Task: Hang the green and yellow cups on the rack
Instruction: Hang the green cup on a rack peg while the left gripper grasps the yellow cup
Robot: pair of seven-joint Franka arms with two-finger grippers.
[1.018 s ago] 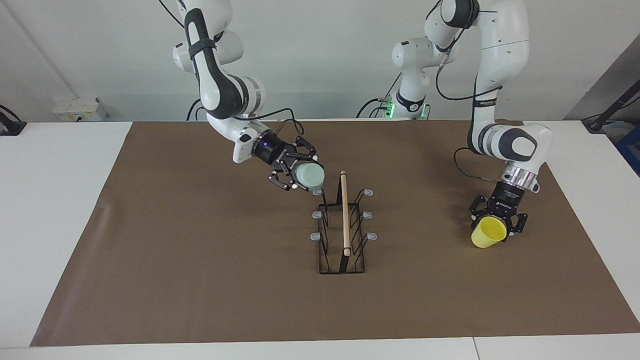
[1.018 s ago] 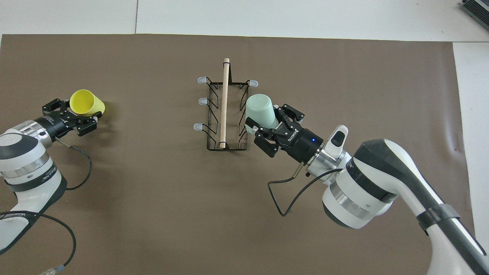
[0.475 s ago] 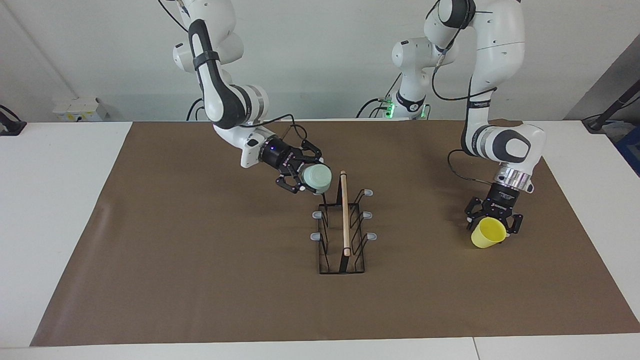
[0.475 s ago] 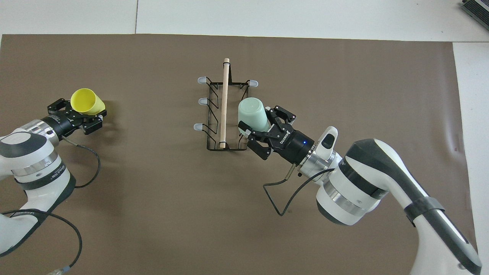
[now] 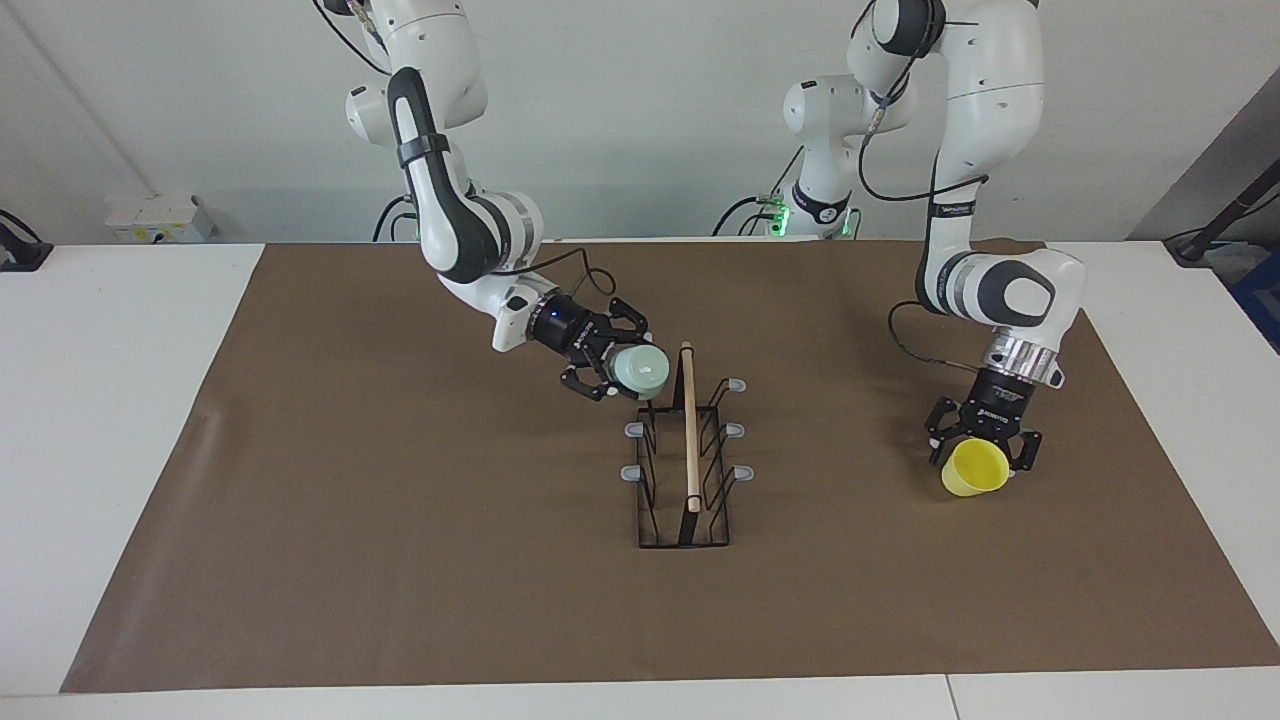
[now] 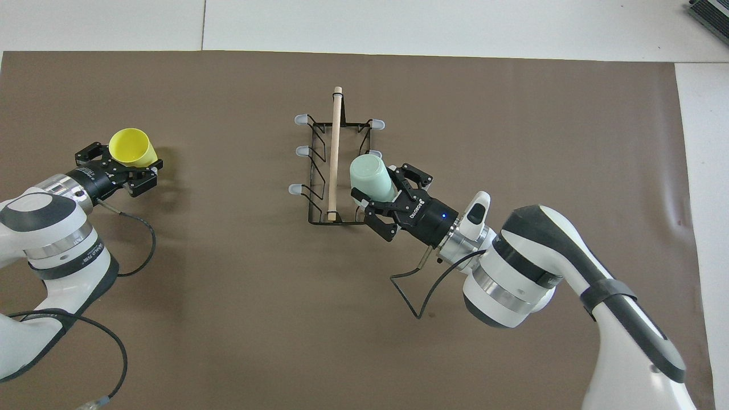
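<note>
The black wire rack (image 5: 690, 430) (image 6: 334, 154) with its wooden top rod stands mid-table. My right gripper (image 5: 620, 370) (image 6: 380, 191) is shut on the mint green cup (image 5: 640, 372) (image 6: 370, 177), held tilted with its base toward the rod. The cup covers the rack's peg nearest the robots at the right arm's end; whether it sits on that peg I cannot tell. The yellow cup (image 5: 975, 468) (image 6: 132, 147) stands about upright, mouth up, at the left arm's end. My left gripper (image 5: 978, 452) (image 6: 122, 165) is low over it and open, fingers straddling it.
A brown mat (image 5: 400, 550) (image 6: 512, 114) covers most of the white table (image 5: 120, 400). The rack's other grey-tipped pegs (image 5: 735, 428) (image 6: 300, 151) carry nothing. A black cable (image 6: 416, 285) loops below the right wrist, and another (image 6: 131, 250) trails from the left wrist.
The right gripper has carried the green cup toward the rack and lower, over the nearest peg. The left gripper has drawn closer around the yellow cup, whose mouth has tipped upward a little.
</note>
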